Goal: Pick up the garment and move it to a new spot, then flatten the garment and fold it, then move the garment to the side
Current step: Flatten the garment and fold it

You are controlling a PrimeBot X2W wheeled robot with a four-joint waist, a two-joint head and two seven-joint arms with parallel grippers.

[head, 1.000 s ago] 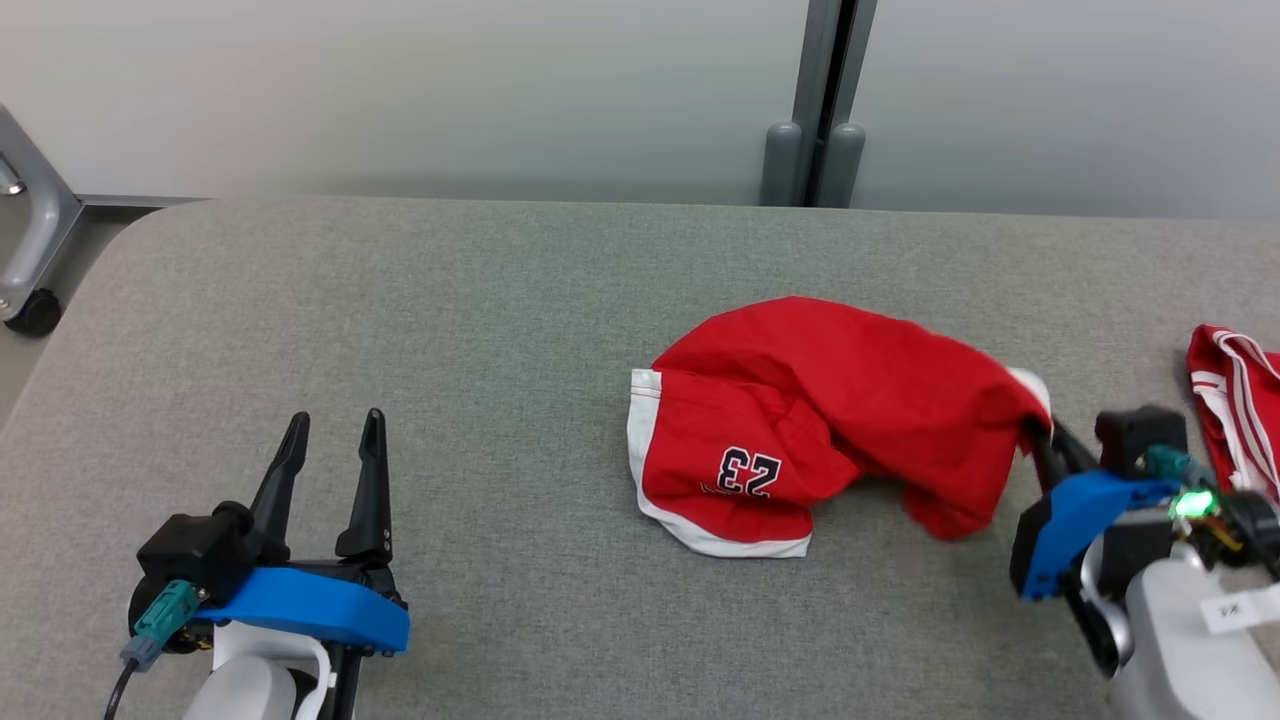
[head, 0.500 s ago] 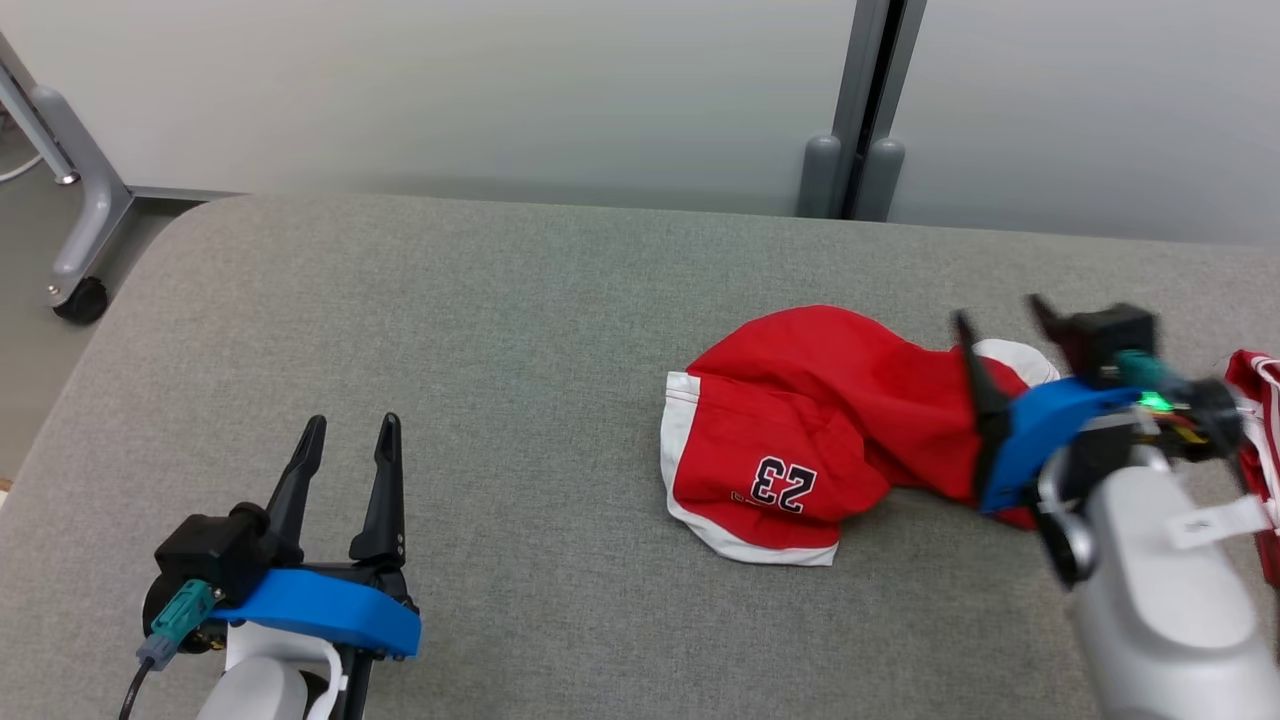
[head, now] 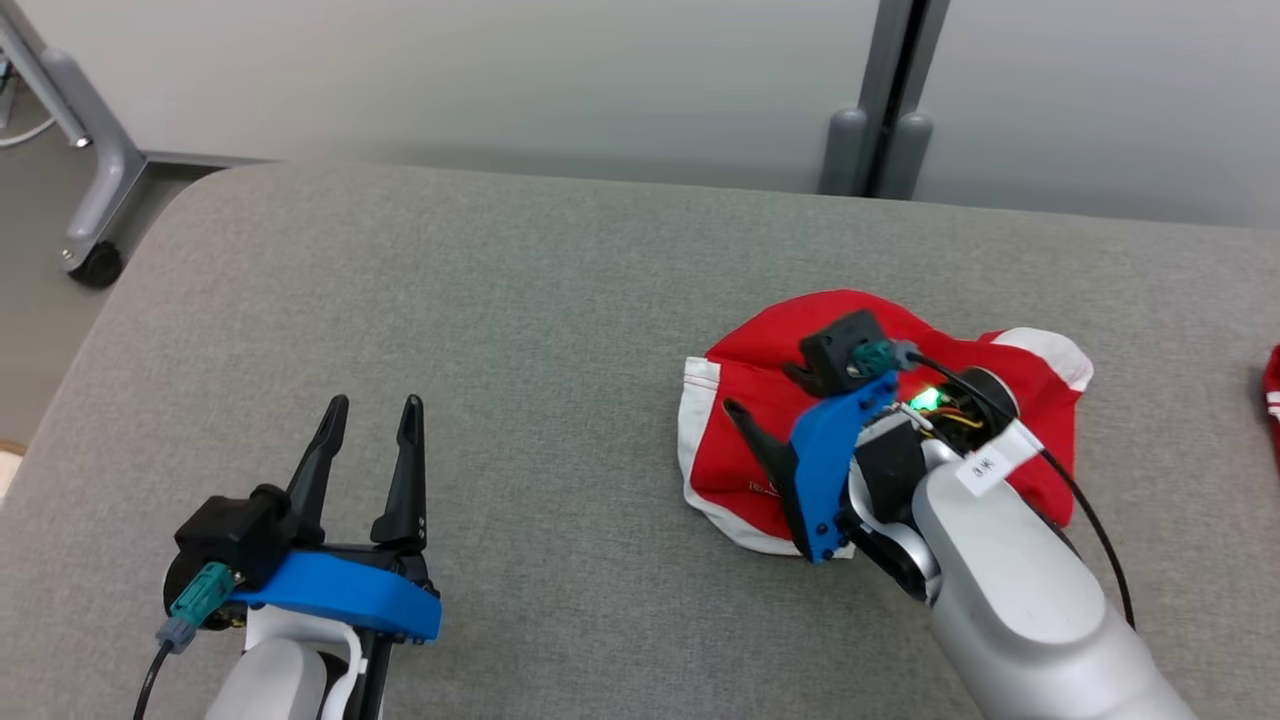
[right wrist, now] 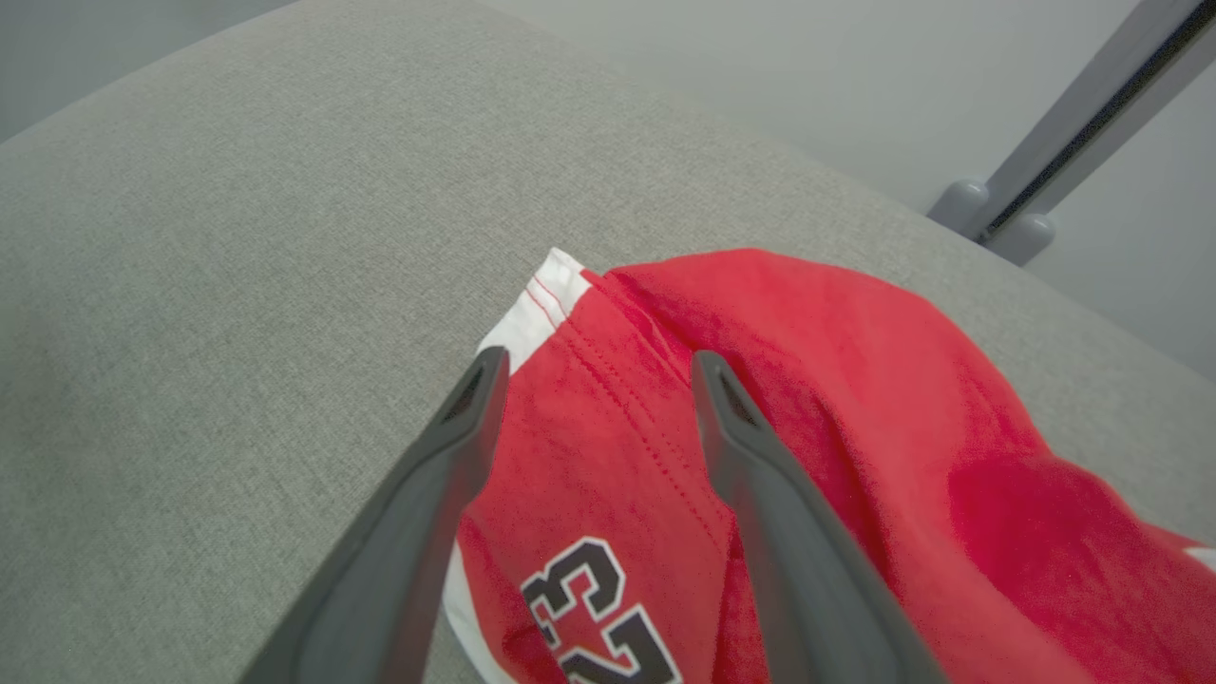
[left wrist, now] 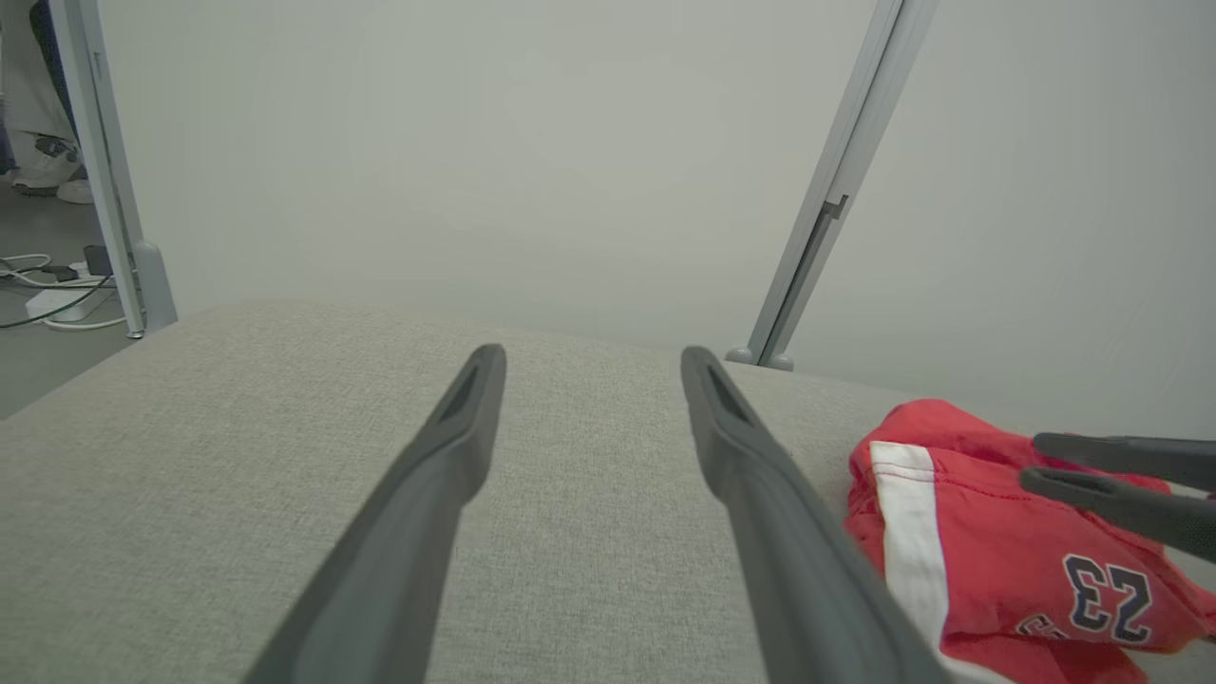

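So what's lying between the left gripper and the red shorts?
Nothing. In the head view, only bare grey surface lies between the left gripper and the red shorts.

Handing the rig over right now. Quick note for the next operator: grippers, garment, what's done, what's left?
Left gripper: open, empty, at the near left of the table, apart from the red shorts.
Right gripper: open, empty, over the shorts by the number 23; it let go of them within the last second.
Shorts: crumpled heap, right of centre. Another red cloth lies at the right edge.
Done: pick-up and move to a new spot.
Left: flatten, fold, move aside.
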